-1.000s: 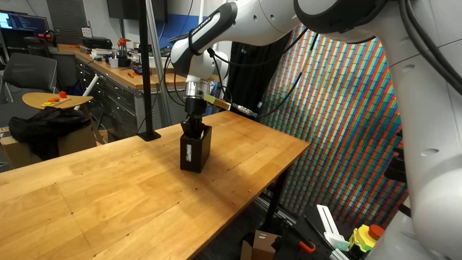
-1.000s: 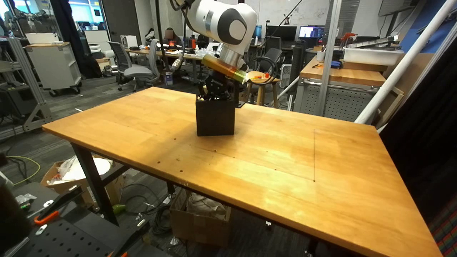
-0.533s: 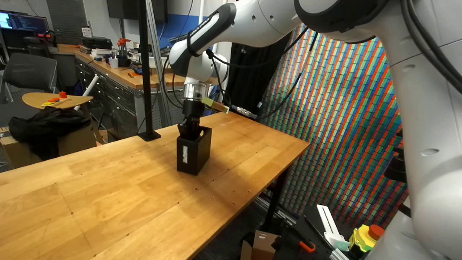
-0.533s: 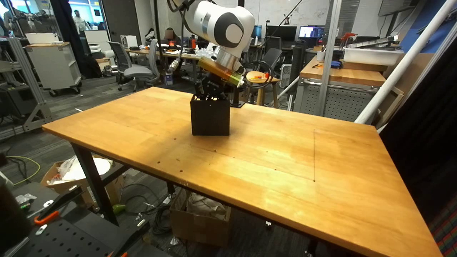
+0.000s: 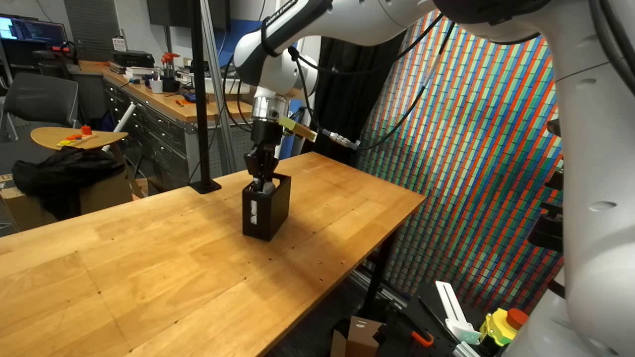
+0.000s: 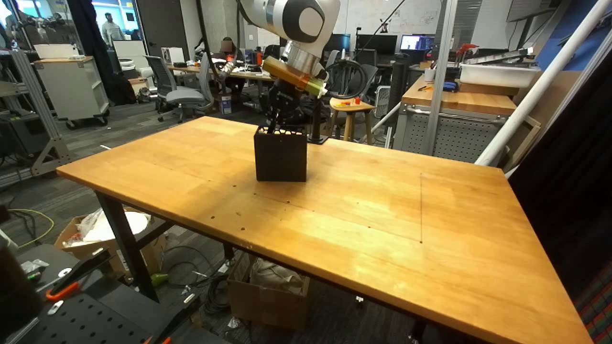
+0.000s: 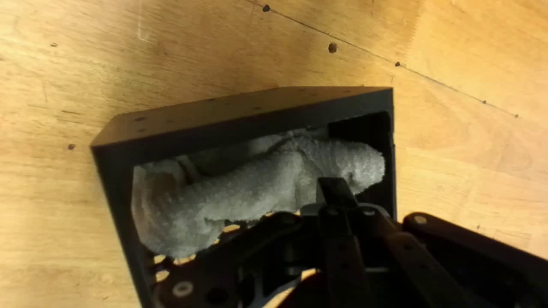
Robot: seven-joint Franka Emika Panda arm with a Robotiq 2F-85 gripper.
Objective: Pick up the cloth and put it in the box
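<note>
The box point(image 5: 279, 213) is black, tall, narrow and open-topped, and stands upright on the table; it also shows in an exterior view point(image 6: 281, 158) and the wrist view point(image 7: 257, 110). The grey cloth point(image 7: 252, 184) lies bunched inside the box; a bit of it point(image 5: 268, 188) shows at the rim in an exterior view. My gripper point(image 7: 336, 192) has its fingers together over the cloth, at one end of the box. In both exterior views the fingertips point(image 5: 259, 181) point(image 6: 272, 128) are at the box's opening. I cannot tell whether a fold of cloth is pinched between them.
The wooden table point(image 5: 149, 267) carries the box. A black post point(image 5: 201, 124) stands at the table's edge behind the box. A cable point(image 6: 351, 79) hangs in loops by the wrist. A stool point(image 6: 352, 107) with small coloured pieces stands beyond the table.
My gripper has gone from deep and wide in the box to higher, with its fingers brought together. The box has slid slightly left in both exterior views. More cloth shows below the fingers.
</note>
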